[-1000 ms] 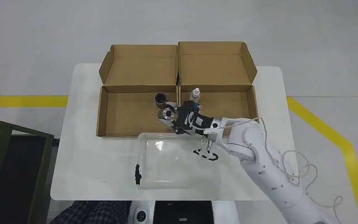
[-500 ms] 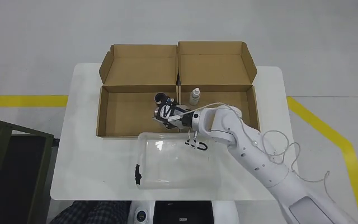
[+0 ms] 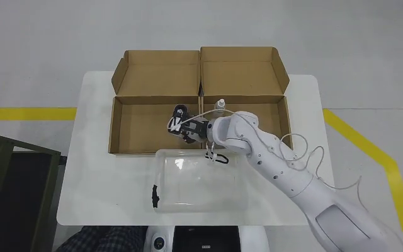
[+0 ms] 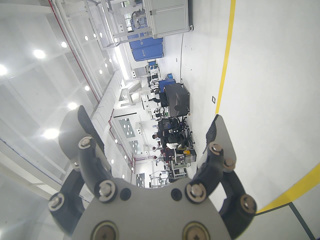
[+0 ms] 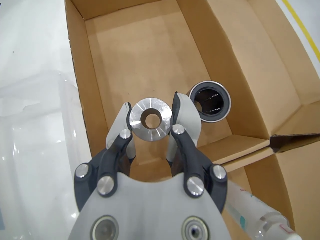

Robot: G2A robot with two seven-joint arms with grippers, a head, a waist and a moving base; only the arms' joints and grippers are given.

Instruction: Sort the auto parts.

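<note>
The silver ring [image 5: 152,106] is pinched in my right pincer [image 5: 151,116], above the right end of the left cardboard box [image 5: 120,51] on the counter [image 3: 94,183]. It is just beside the black sleeve [image 5: 209,104] inside that box. My left pincer [image 4: 149,116] is spread, gripping nothing.

Pale floor [image 3: 63,38], yellow tape lines [image 3: 31,113]

I see bright machined metal on the ring [image 5: 151,120], with faint radial marks; the bearing [image 5: 209,104] has a metal rim and dark glossy bore. The box [image 5: 140,51] is matt brown cardboard, the bin [image 3: 189,186] clear glossy plastic.
</note>
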